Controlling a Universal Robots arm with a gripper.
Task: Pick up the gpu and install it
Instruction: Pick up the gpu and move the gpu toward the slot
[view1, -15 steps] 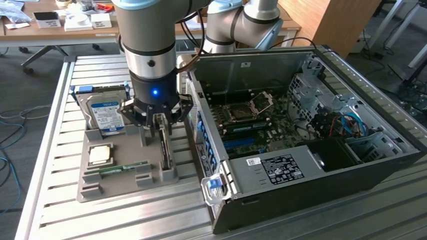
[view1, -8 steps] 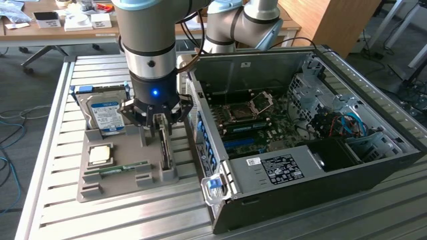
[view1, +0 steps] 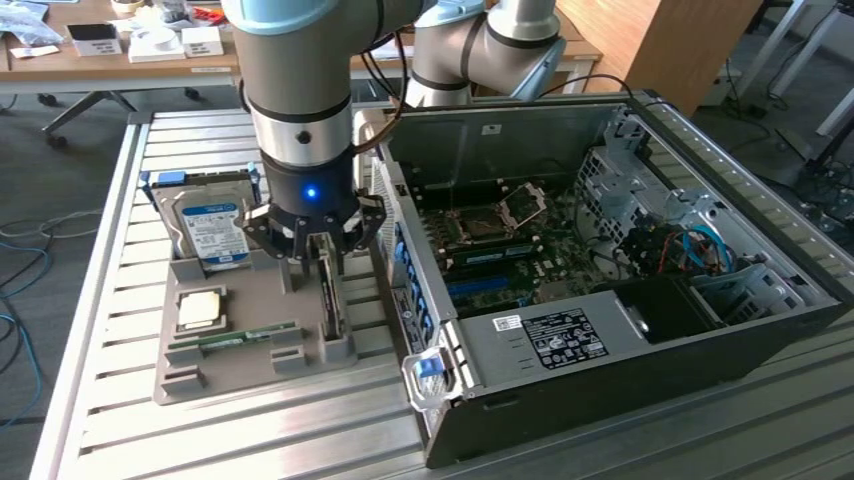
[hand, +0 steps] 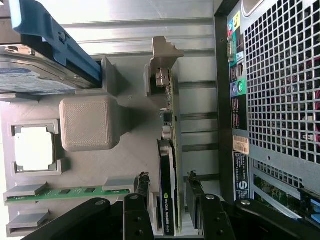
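Where gpu (hand: 166, 185) stands edgewise, black-faced, green-backed

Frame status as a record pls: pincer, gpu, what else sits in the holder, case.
pincer: open, a finger on either side of the gpu, a slight gap on each side
gpu: standing on edge in a slot of the grey holder; not lifted, not installed
also in holder: hard drive, CPU, RAM stick
PC case: side open, at the exterior view's right of the holder; motherboard exposed
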